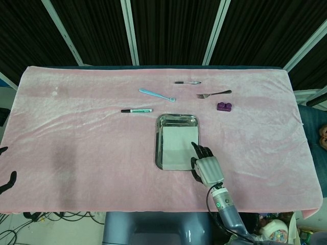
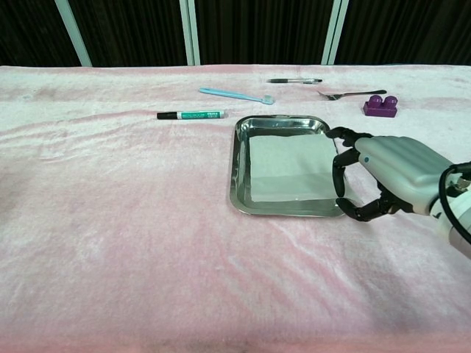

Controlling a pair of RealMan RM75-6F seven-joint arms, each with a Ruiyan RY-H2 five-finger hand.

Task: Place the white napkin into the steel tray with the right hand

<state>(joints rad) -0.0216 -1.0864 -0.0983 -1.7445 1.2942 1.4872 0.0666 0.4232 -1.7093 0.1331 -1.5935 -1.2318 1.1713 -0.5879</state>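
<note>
The white napkin (image 1: 176, 148) (image 2: 287, 165) is held over the steel tray (image 1: 176, 116) (image 2: 280, 119), covering most of its floor. My right hand (image 1: 207, 168) (image 2: 390, 173) hovers at the tray's front right corner. Its dark fingers (image 2: 340, 173) are spread and curve over the right rim, right at the napkin's edge. The thumb (image 2: 357, 214) sits outside the tray by the front corner, and the napkin's front right corner is pinched. Of my left hand, only dark fingertips (image 1: 6, 181) peek in at the left edge of the head view, off the table.
Behind the tray on the pink cloth lie a green marker (image 1: 136, 110) (image 2: 190, 115), a light blue toothbrush (image 1: 157, 95) (image 2: 235, 95), a pen (image 1: 187, 82) (image 2: 294, 81), a fork (image 1: 213, 94) (image 2: 352, 94) and a purple brick (image 1: 224, 106) (image 2: 380, 106).
</note>
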